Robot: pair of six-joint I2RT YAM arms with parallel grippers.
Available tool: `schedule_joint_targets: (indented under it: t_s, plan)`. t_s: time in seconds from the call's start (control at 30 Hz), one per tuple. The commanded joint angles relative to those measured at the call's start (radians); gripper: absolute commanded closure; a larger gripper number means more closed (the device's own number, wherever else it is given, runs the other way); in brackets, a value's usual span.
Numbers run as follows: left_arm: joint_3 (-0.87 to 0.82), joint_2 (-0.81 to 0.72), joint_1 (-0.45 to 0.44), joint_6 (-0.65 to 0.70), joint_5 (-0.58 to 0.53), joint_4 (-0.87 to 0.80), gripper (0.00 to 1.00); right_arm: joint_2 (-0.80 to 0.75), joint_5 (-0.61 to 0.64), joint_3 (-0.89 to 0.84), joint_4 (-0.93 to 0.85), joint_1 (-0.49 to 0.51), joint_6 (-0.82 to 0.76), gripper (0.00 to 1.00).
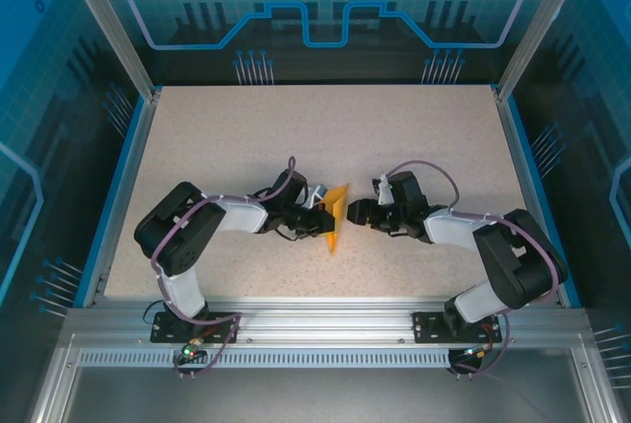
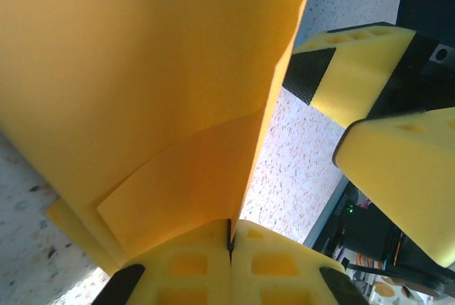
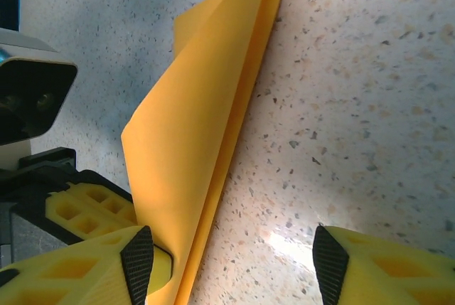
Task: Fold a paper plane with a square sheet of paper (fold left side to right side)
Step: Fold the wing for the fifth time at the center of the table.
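The orange sheet of paper (image 1: 335,214) is folded into layers and stands lifted off the table between the two arms. My left gripper (image 1: 320,218) is shut on it: in the left wrist view the yellow fingertips (image 2: 192,262) pinch the paper's (image 2: 142,84) lower edge. My right gripper (image 1: 353,212) faces it from the right and is open. In the right wrist view the paper (image 3: 199,127) hangs just inside the left finger (image 3: 135,262) of the right gripper (image 3: 231,262), whose other finger (image 3: 330,262) stands well apart over bare table.
The speckled tabletop (image 1: 394,137) is bounded by blue rails and an aluminium frame (image 1: 315,319) at the near edge. The right gripper's yellow fingers (image 2: 355,70) sit close beside the paper in the left wrist view.
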Motion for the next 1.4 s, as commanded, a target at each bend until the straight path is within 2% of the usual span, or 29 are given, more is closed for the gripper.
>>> schedule_joint_targets:
  t_s: [0.0, 0.7, 1.13, 1.37]
  plan:
    - [-0.032, -0.036, 0.019, -0.034, 0.047, 0.082, 0.95, 0.027, -0.002, 0.031, 0.061, 0.024, 0.032, 0.37]
    - [-0.110, -0.033, 0.043, -0.064, 0.054, 0.178, 0.95, 0.157, 0.041, 0.114, 0.113, 0.081, 0.114, 0.47]
    - [-0.122, -0.016, 0.048, -0.067, 0.046, 0.196, 0.95, 0.226, 0.081, 0.170, 0.036, 0.101, 0.146, 0.54]
    - [-0.118, -0.007, 0.048, -0.064, 0.040, 0.188, 0.91, 0.259, 0.100, 0.198, -0.031, 0.107, 0.165, 0.58]
